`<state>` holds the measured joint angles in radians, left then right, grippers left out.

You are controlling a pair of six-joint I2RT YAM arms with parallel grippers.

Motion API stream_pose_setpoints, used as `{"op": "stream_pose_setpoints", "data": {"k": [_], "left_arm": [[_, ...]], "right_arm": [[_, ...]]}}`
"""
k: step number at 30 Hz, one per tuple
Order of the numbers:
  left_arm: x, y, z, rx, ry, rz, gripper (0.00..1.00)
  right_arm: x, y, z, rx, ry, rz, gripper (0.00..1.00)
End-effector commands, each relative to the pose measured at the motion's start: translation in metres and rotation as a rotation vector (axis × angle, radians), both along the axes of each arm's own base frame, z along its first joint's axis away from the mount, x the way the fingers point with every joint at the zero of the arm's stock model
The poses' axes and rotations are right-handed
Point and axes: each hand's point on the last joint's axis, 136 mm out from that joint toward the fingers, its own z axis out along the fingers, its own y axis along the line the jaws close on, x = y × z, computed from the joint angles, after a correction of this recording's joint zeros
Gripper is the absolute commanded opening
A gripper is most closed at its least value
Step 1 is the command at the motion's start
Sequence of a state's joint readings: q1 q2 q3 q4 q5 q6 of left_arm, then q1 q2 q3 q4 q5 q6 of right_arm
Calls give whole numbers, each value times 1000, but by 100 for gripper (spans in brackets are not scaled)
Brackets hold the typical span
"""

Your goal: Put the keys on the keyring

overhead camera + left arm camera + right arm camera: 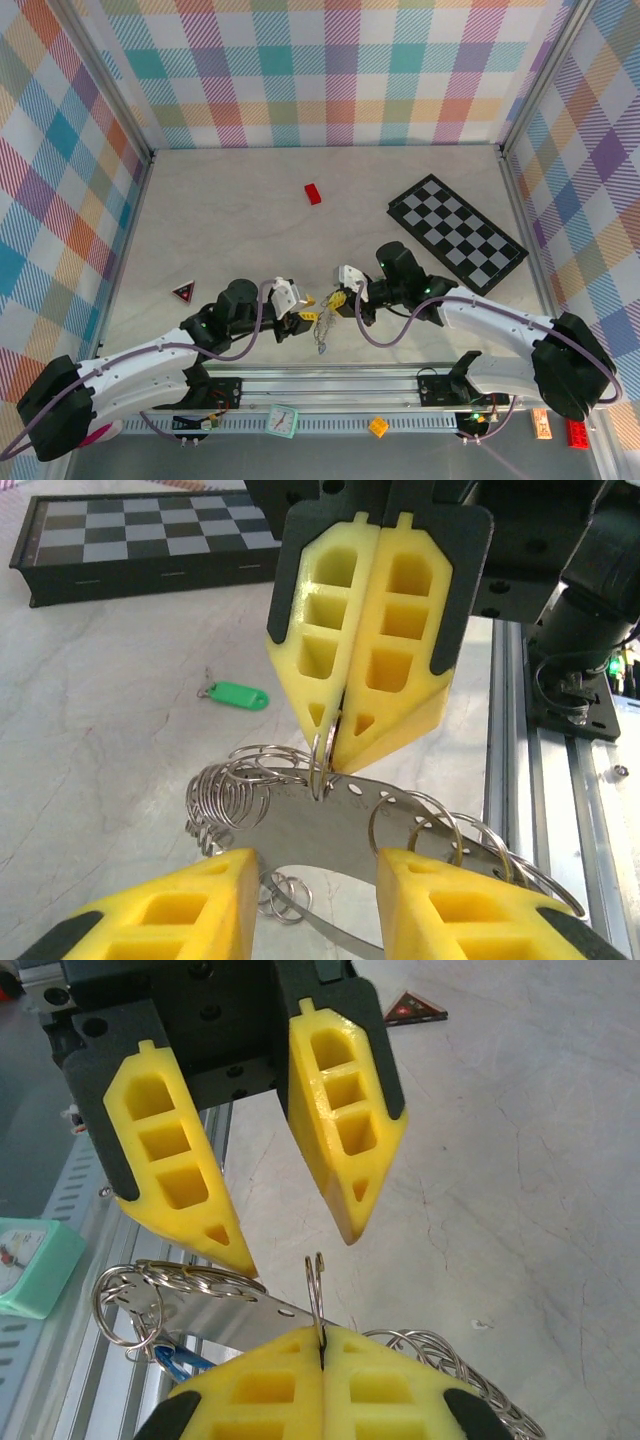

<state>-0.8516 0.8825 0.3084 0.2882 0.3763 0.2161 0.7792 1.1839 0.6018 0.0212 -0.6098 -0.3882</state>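
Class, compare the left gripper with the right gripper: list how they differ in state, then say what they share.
The left gripper has its jaws apart; the right gripper has them shut. The left gripper holds nothing; the right gripper pinches the keyring by one of its small rings. Both have yellow fingers in black mounts, tips pointing at each other over the keyring.

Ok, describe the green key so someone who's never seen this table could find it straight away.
Start at the chequered board. On the bare tabletop in front of it lies the green key, flat and alone. Its green plastic head sets it apart from the mostly silver keyring nearby.
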Motion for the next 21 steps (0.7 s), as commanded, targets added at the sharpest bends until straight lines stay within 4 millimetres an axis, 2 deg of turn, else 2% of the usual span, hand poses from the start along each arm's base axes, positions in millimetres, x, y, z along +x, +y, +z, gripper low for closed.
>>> {"op": "stream_pose_setpoints", "data": {"k": [1,13,21], "left_arm": [[0,-8,15,5,-56,-44,33],[-1,-16,22,17,-77,-96,24],[-3,-16,18,49,-73,-116,1]], "right_arm": [[-3,4,12,-9,-53,45,0],[-10,10,10,-104,-87,97,0],[-14,13,20,-88,-92,115,0]]}}
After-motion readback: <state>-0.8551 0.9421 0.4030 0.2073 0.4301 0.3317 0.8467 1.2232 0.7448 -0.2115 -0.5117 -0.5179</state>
